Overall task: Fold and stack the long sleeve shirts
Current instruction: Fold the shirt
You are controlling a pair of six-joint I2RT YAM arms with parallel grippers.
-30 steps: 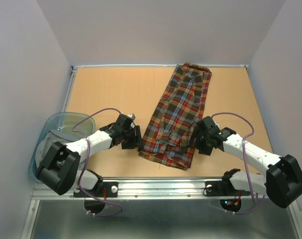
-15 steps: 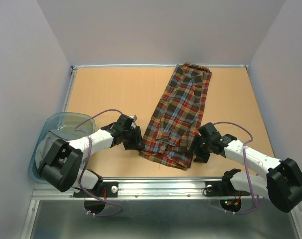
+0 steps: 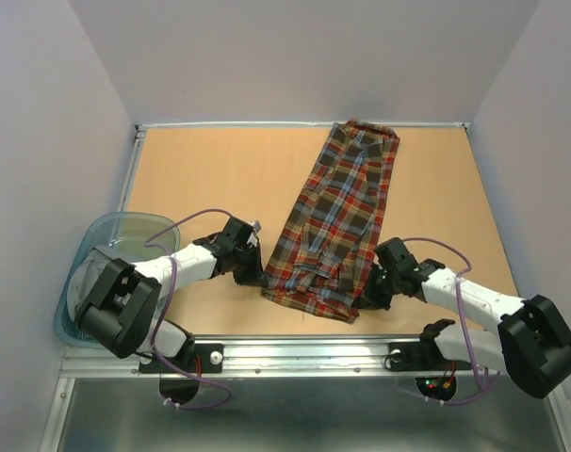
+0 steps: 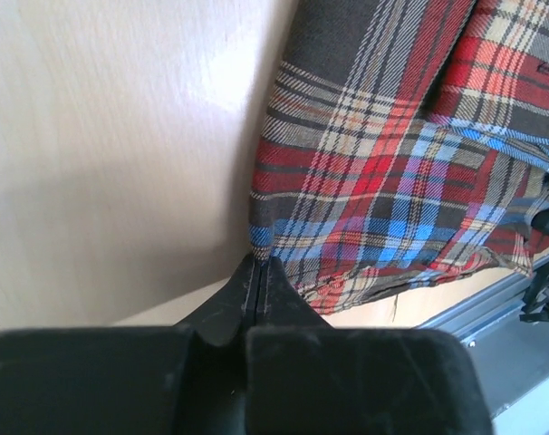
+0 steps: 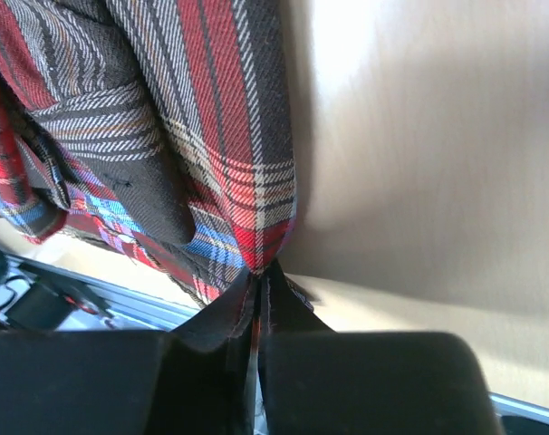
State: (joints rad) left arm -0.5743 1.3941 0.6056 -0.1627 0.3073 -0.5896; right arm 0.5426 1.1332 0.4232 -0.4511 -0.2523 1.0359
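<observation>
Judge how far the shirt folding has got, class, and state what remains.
Done: the plaid shirt lies folded lengthwise into a narrow strip on the table. In hand: both arms' jaws are shut on its near hem corners. Left: the crosswise fold, then stacking.

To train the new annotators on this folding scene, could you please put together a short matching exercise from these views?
Things:
1. left gripper
2. right gripper
3. plaid shirt
4. teal bin

Places or states:
a. shut on the shirt's near right corner
b. at the far left of the top view, beside the left arm
c. shut on the shirt's near left corner
d. lying as a long folded strip on the table

Pairs: 1-c, 2-a, 3-d, 4-b
</observation>
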